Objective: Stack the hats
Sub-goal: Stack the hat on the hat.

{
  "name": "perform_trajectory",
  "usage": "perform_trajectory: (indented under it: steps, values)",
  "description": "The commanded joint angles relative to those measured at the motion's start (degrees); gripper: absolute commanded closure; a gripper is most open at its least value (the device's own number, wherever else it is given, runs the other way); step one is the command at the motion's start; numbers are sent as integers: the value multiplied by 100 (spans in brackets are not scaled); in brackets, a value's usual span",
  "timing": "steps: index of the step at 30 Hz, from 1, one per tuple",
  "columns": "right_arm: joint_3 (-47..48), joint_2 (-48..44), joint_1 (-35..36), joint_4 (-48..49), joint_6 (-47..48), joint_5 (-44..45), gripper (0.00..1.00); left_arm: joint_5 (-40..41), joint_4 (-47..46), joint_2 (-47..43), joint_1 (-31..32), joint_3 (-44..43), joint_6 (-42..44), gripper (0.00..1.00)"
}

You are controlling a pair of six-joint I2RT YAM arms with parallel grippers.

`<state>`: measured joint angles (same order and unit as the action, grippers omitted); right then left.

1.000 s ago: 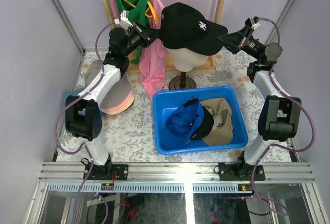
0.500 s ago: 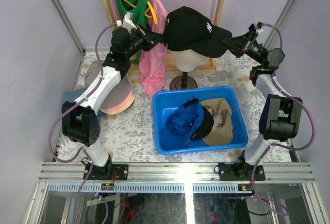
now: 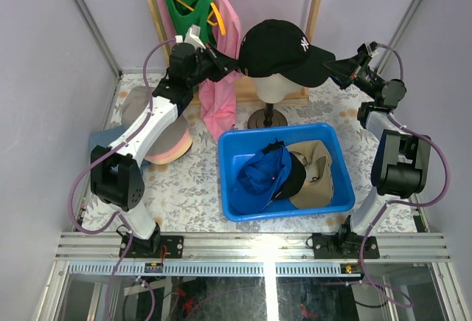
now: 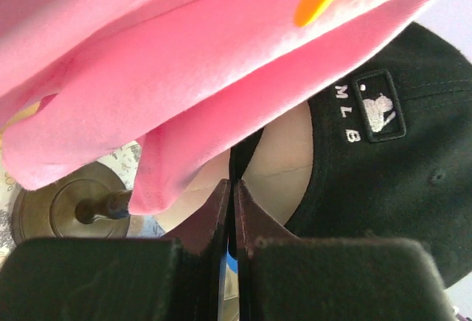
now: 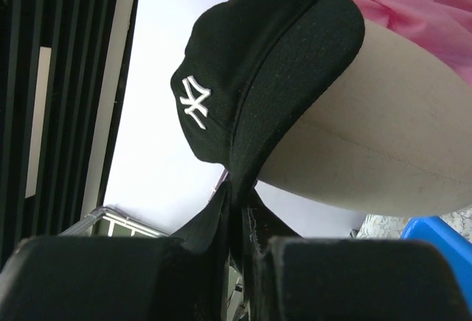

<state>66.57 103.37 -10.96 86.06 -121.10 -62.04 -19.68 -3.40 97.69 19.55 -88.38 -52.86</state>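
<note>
While the soft black cap [image 3: 284, 44], white logo stitched in front, sits on the smooth cream mannequin head [image 3: 274, 85], both arms reach up: left gripper [image 3: 230, 61] pinches its rear edge, right gripper [image 3: 333, 63] its curved brim.

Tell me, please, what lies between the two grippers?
The black fabric baseball cap with white logo, on the cream mannequin head; in the top view, left gripper and right gripper pinch it.
</note>
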Motion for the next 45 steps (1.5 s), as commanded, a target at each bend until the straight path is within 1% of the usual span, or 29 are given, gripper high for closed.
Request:
perform_trajectory:
  steps: [1, 6, 10, 13, 21, 29, 33, 37, 39, 43, 45]
  values:
    - [-166, -49, -110, 178, -15, 168, 97, 20, 380, -152, 39, 81, 224, 100]
    - [-447, -119, -170, 188, 57, 148, 97, 122, 306, -261, 42, 187, 213, 100]
    - [-544, -151, -246, 214, 83, 129, 97, 149, -252, -440, 44, 448, 14, 100]
    - [-669, -160, -297, 267, 99, 140, 97, 45, -166, -377, 40, 359, 31, 100]
    - [-1075, -120, -378, 244, 319, 138, 98, 55, -209, -367, 155, 643, -22, 100]
    - [-972, 42, -380, -8, 552, 181, 98, 10, -331, -171, 337, 597, -103, 100]
    - [-966, -41, -378, -340, 813, 121, 98, -8, -340, -40, 356, 466, -151, 100]
    - [-924, -113, -380, -456, 877, 87, 97, 86, -348, -44, 359, 412, -154, 100]
    - [-897, -122, -368, -446, 871, 95, 94, 132, -374, -44, 356, 408, -175, 100]
    - [-835, -142, -357, -384, 807, 113, 79, 168, -420, -3, 344, 364, -235, 98]
    - [-759, -142, -353, -320, 744, 120, 72, 153, -468, 12, 325, 349, -278, 96]
